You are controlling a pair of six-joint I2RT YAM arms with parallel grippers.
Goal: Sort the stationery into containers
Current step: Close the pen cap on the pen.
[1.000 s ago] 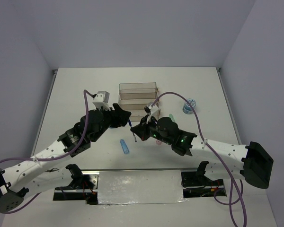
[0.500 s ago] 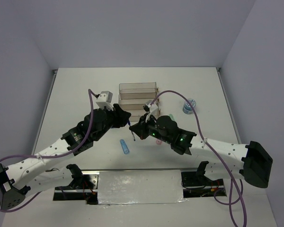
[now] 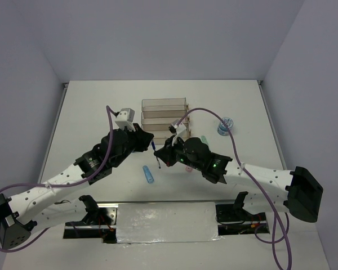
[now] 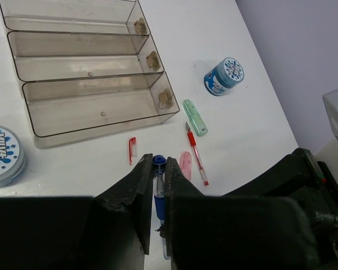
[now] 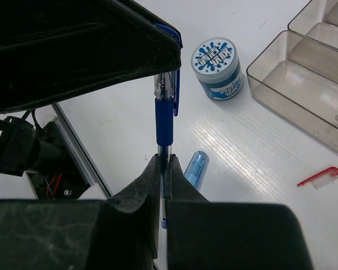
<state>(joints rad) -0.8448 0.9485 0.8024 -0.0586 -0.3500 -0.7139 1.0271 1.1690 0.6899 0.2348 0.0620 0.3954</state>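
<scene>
Pen [image 5: 163, 121], blue-bodied, is held off the table above its middle, just on the near side of the rack. The left gripper [image 4: 159, 165] is clamped on the pen's clip end. The right gripper [image 5: 163, 163] is clamped on its barrel, so both arms grip the one item.

The rack [image 4: 84, 67] of three clear trays sits centrally, toward the far edge of the table. A red cap [image 4: 132, 151] lies just in front of the nearest tray. A red pen [image 4: 196, 153], pink stick [image 4: 185, 163] and green stick [image 4: 195, 117] lie off the rack's near right corner. A blue stick [image 3: 149, 174] lies toward the near edge, below the grippers.

One blue-white roll [image 3: 226, 125] stands toward the right edge, apart from the rack. The second roll [image 4: 3, 154] stands off the rack's near left corner.
</scene>
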